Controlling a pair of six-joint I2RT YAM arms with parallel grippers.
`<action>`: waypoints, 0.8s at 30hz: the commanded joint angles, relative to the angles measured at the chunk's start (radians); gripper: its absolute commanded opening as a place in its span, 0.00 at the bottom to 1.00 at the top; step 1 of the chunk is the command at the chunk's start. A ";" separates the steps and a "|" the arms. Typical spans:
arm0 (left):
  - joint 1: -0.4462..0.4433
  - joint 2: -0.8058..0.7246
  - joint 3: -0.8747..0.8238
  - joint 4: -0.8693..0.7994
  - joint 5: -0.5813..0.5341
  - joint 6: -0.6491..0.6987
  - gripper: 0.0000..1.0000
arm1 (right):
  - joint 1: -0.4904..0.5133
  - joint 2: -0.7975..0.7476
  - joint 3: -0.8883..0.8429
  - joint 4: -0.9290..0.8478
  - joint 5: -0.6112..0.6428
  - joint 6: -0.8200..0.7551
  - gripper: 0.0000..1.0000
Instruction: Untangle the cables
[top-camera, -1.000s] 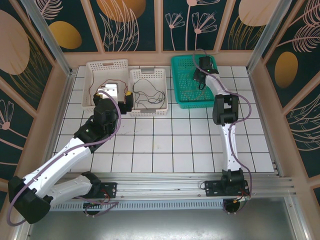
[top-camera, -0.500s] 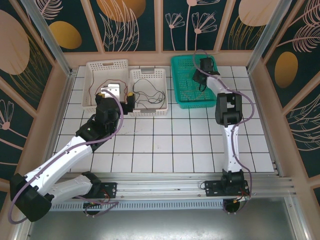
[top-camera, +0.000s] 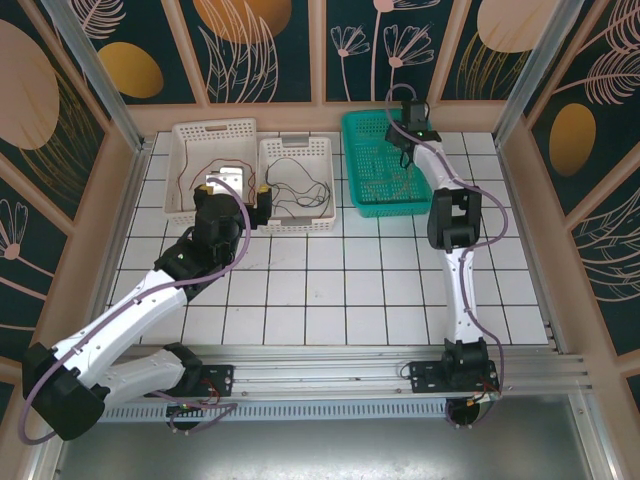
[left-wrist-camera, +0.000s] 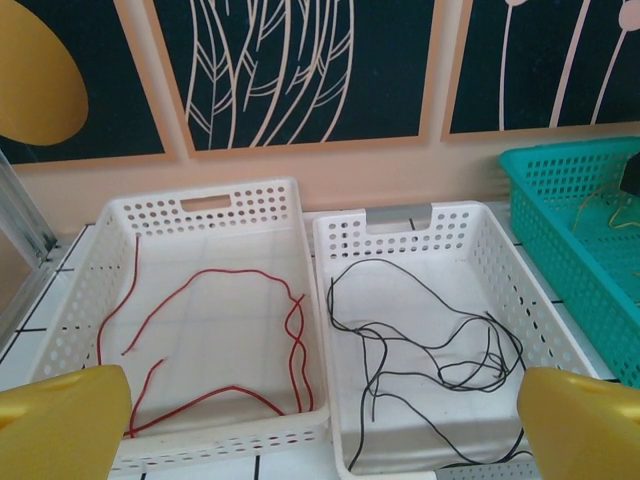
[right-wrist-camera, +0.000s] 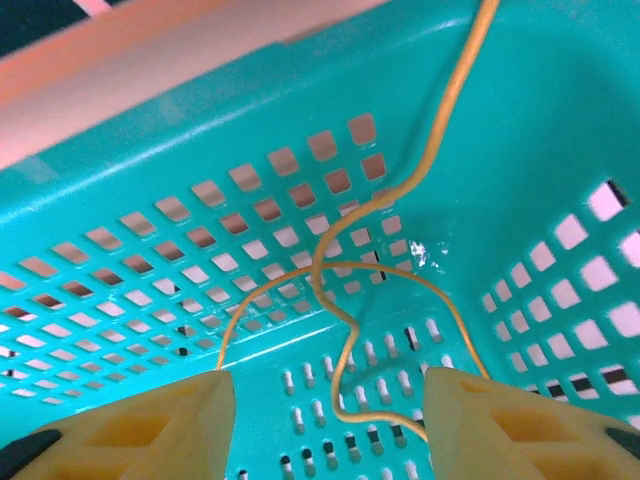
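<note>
Starting at the right gripper (right-wrist-camera: 325, 420), we see its yellow jaws standing apart with a clear gap, gripping nothing. The yellow-orange cable (right-wrist-camera: 340, 264) lies loose just beyond them. One strand arcs across the gap and another snakes down from the top of the wrist view, and both rest against the perforated floor and wall of the teal basket (right-wrist-camera: 150, 200). From above, we find that right gripper (top-camera: 405, 112) poised over the far end of the teal basket (top-camera: 375, 205), its arm stretched long across the tiled table (top-camera: 330, 270).

The left gripper (left-wrist-camera: 320, 430) is spread wide and empty, with its yellow jaws at the two lower corners of its wrist view. Ahead of it, two white baskets stand side by side, touching. The left white basket (left-wrist-camera: 220, 205) holds the red cable (left-wrist-camera: 240, 271), which lies in loose curves with a twisted stretch along its right side. The right white basket (left-wrist-camera: 400, 225) holds the black cable (left-wrist-camera: 455, 365), bunched in overlapping loops. In the overhead view, the left gripper (top-camera: 232, 187) hangs over the near edge of these two baskets.
</note>
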 joint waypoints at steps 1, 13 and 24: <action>0.004 0.009 0.032 -0.012 0.011 0.016 0.99 | 0.000 0.068 0.058 -0.050 -0.025 -0.030 0.53; 0.004 0.019 0.038 -0.015 0.020 0.021 0.99 | 0.000 0.096 0.007 -0.035 -0.131 -0.030 0.44; 0.004 0.024 0.041 -0.018 0.025 0.025 0.99 | 0.028 -0.001 -0.135 0.016 -0.338 -0.042 0.35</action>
